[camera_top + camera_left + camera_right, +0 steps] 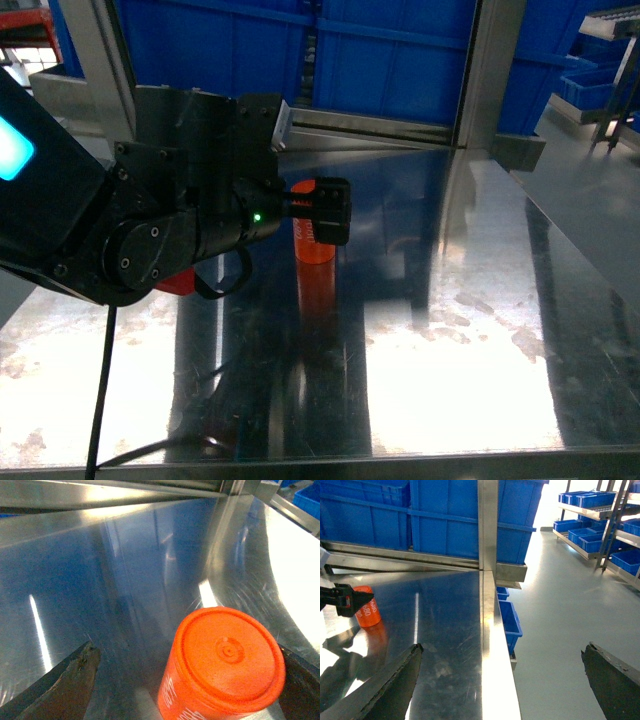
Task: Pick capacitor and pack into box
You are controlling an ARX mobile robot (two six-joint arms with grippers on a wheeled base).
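Capacitor: orange cylinder (314,247) w/ white print, upright on steel counter (450,330), mid-left in head view, partly behind the left pincer.
Left pincer (192,690): open wide, one finger (65,690) low left, the other at the far right edge; capacitor sits betw. them, nearer the right finger, not gripped as far as I can tell. Holds nothing.
Right pincer (502,680): open, empty, both fingers spread; hangs over counter edge & floor, well apart from capacitor.
Box: not in any view, so drop spot unknown.
Risk 1, off-centre close: capacitor looks closer to the right finger, so that one prob. touches first & shoves it sideways.
Risk 2, tip-over: tall can on slick steel; a push high up could topple it, then it rolls.
Risk 3, slip: smooth round wall, glossy lid; a shallow bite may let it squirt out on lift.
Risk 4, glare: counter reflections double the can in head view, depth easy to misjudge.
Risk 5, blue bins (445,520) behind: don't mistake them for the box.
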